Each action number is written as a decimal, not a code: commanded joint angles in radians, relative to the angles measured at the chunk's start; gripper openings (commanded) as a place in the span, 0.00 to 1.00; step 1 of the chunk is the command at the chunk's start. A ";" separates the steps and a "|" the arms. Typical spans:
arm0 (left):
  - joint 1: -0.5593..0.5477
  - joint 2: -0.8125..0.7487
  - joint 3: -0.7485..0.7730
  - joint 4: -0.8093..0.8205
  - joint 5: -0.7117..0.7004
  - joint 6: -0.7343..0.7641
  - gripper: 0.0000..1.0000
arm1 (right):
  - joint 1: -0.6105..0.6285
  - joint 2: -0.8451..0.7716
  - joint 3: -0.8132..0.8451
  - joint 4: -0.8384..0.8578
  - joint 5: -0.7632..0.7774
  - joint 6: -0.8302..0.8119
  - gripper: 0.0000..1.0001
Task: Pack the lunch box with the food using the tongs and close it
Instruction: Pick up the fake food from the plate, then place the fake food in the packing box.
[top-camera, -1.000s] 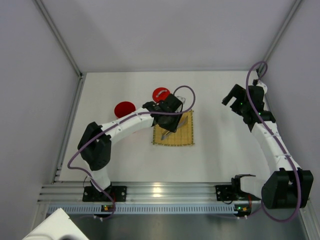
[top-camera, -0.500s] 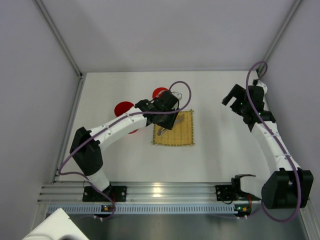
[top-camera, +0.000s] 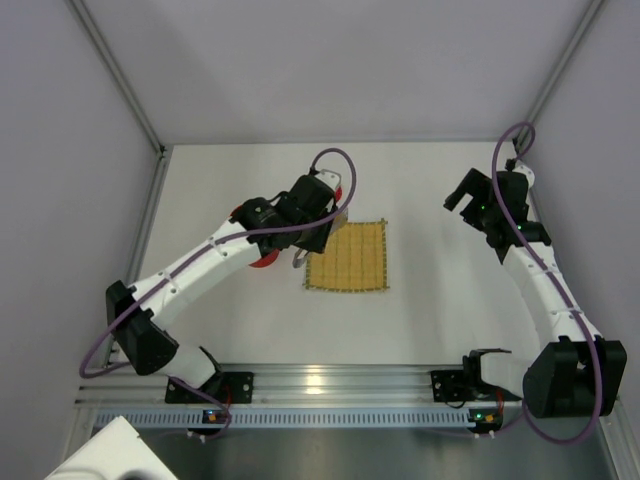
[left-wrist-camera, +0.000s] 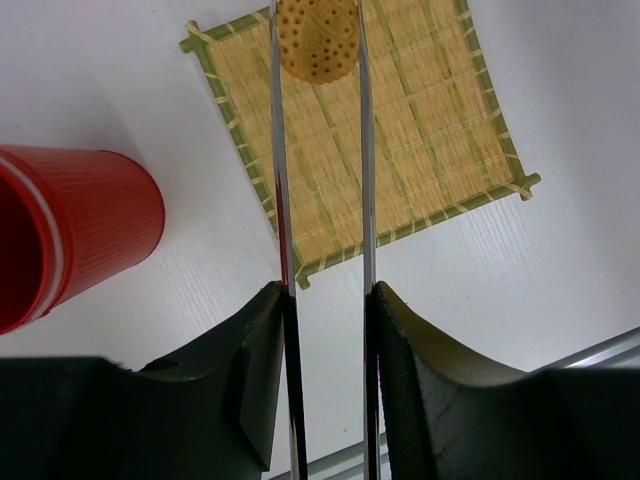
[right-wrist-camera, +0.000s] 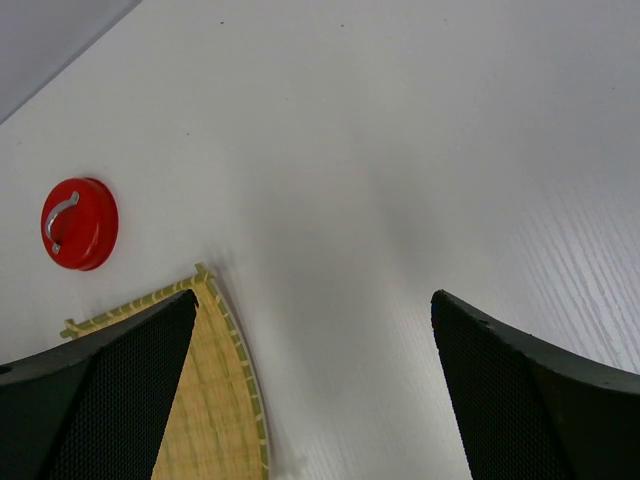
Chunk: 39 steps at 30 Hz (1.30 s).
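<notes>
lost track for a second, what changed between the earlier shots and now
The left gripper, shut on the tongs that pinch a round orange-yellow slice, swung left from over the bamboo mat toward the open lunch box. The right gripper, open, and the mat stayed put.

The top camera sits high up, behind both arms, and looks down. It is far off, so the yellow mat (top-camera: 347, 256) looks small, near the middle of its picture.

The camera on the left arm (top-camera: 210, 262) is very close to the mat. It looks down along the tongs (left-wrist-camera: 279, 180) and sees most of the mat. The red lunch box (left-wrist-camera: 70, 235) is left of the mat in its picture.

The camera on the right arm (top-camera: 535, 270) looks from the mat's right side, farther off. It catches only the far part of the mat, with the red lid (right-wrist-camera: 79, 222) past that part.

All three cameras see the mat.
</notes>
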 joint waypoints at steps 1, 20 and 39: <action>0.003 -0.081 0.053 -0.055 -0.085 -0.009 0.43 | 0.010 -0.007 0.016 0.045 0.004 -0.009 0.99; 0.112 -0.326 0.027 -0.291 -0.257 -0.077 0.45 | 0.012 0.009 0.020 0.057 -0.019 -0.001 1.00; 0.156 -0.371 -0.065 -0.314 -0.266 -0.101 0.50 | 0.013 0.006 0.015 0.057 -0.025 -0.001 1.00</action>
